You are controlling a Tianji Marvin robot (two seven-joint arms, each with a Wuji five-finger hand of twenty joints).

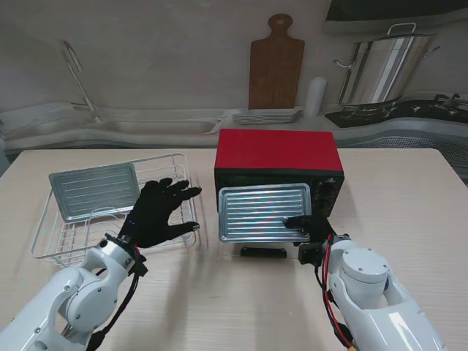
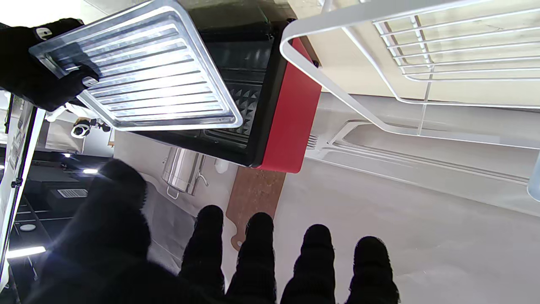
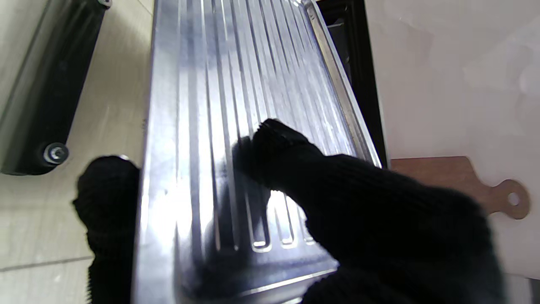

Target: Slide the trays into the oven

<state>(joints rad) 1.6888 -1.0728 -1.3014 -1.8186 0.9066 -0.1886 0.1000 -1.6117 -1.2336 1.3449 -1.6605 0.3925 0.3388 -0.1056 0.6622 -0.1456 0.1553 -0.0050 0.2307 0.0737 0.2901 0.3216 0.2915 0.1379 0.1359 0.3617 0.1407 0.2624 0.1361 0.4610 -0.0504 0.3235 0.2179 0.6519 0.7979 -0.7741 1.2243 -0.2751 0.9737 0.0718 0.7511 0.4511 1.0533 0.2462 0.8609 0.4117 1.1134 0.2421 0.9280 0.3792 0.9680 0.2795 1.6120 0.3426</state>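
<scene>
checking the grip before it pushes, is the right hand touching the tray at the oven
Touching. The right wrist view shows the right hand pinching the tray: thumb on its ribbed face, a finger under its rim.

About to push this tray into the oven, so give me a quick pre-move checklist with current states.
1. Right hand pinching the tray at its near right corner: ok.
2. Tray's far edge inside the oven opening: not yet.
3. Tray seated on a side rail: cannot tell.
4. Oven door dropped out of the way: ok.
5. Left hand open, over the wire rack, away from the oven: ok.
6. Second tray lying in the rack: ok.
</scene>
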